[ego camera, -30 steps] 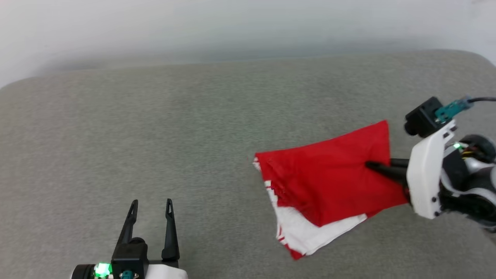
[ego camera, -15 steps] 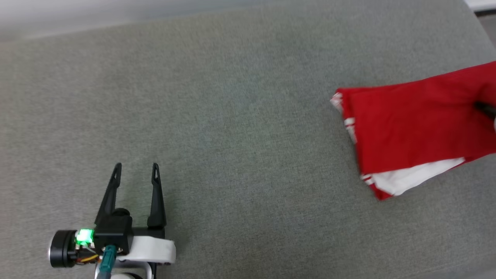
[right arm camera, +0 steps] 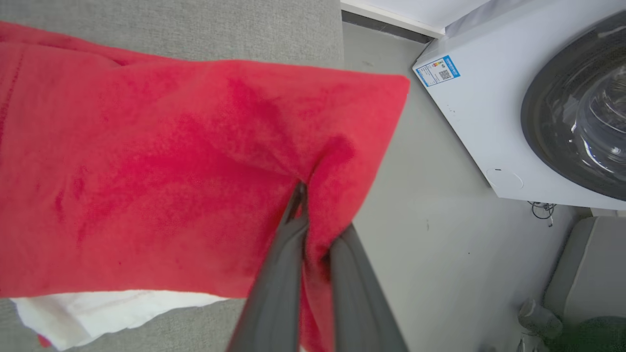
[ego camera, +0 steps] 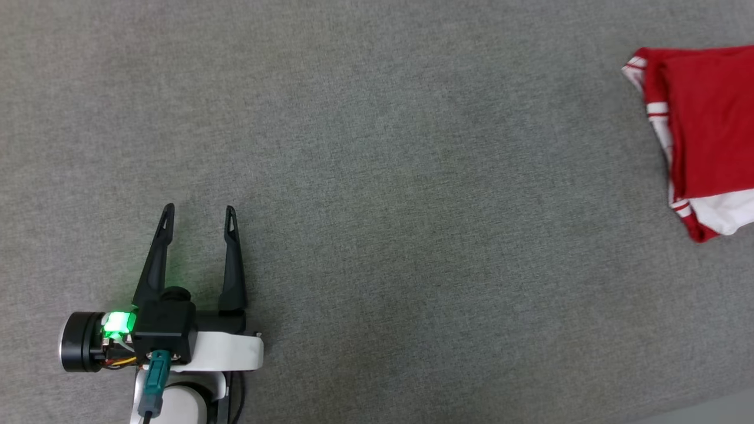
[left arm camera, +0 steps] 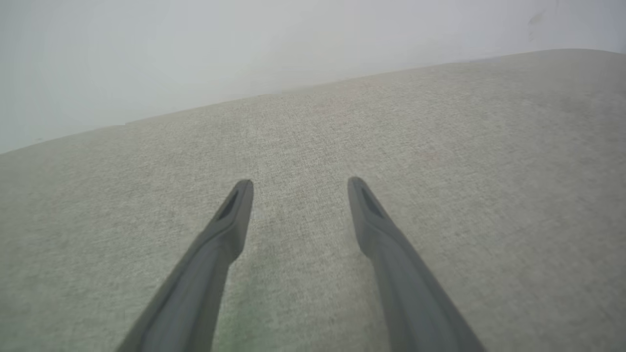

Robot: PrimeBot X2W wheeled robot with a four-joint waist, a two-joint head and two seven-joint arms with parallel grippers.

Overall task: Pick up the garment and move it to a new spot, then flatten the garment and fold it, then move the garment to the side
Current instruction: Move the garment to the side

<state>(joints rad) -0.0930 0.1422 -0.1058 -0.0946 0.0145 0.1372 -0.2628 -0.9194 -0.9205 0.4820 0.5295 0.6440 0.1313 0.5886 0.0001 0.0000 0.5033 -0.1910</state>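
Pinches garment in shut right gripper past right edge of grey cushion; left gripper wide, empty. Risks folds sagging open, or slipping floorward from single-point grip.

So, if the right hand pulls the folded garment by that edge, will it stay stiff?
Probably floppy: the garment puckers where the right hand pinches it. The folded layers may shift apart, as a white layer peeks out under the red. The coarse grey cushion likely adds drag.
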